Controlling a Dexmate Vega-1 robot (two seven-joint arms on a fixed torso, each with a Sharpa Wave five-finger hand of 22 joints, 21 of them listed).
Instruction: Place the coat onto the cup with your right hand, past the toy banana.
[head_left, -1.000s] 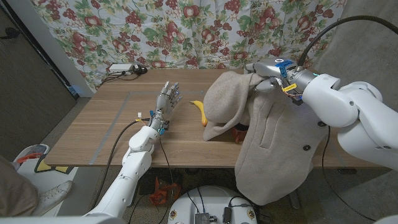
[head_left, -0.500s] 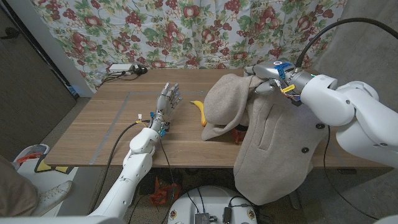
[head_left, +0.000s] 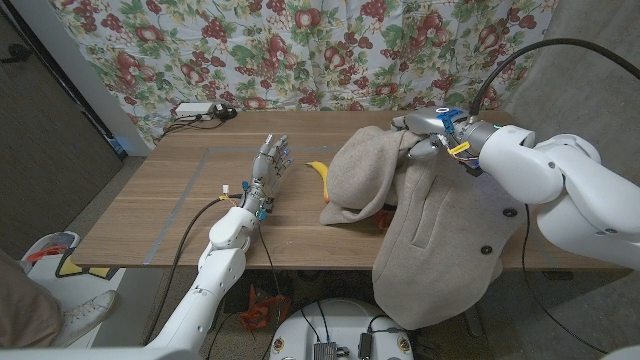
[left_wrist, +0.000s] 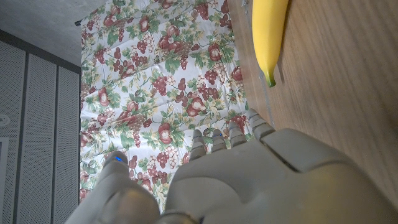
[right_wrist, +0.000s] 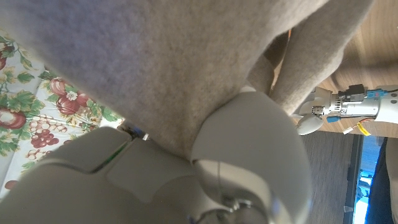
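A beige coat (head_left: 430, 225) is draped over the right half of the table, its hood end bunched near the middle and its lower part hanging past the front edge. My right hand (head_left: 432, 132) grips the coat's upper part; in the right wrist view the coat (right_wrist: 186, 56) presses against that hand (right_wrist: 205, 168). A yellow toy banana (head_left: 319, 174) lies just left of the coat and also shows as the banana (left_wrist: 268, 34) in the left wrist view. A small orange piece (head_left: 385, 214) peeks from under the coat; the cup is hidden. My left hand (head_left: 268, 165) points level toward the curtain, holding nothing.
A white power strip (head_left: 197, 111) with cables lies at the table's back left. Floral curtain (head_left: 300, 45) hangs behind the table. The wooden table (head_left: 170, 210) shows bare wood on its left half, with tape lines.
My right hand has lowered slightly with the coat, and the bunched hood end has sunk and spread lower onto the table. The left hand has not moved.
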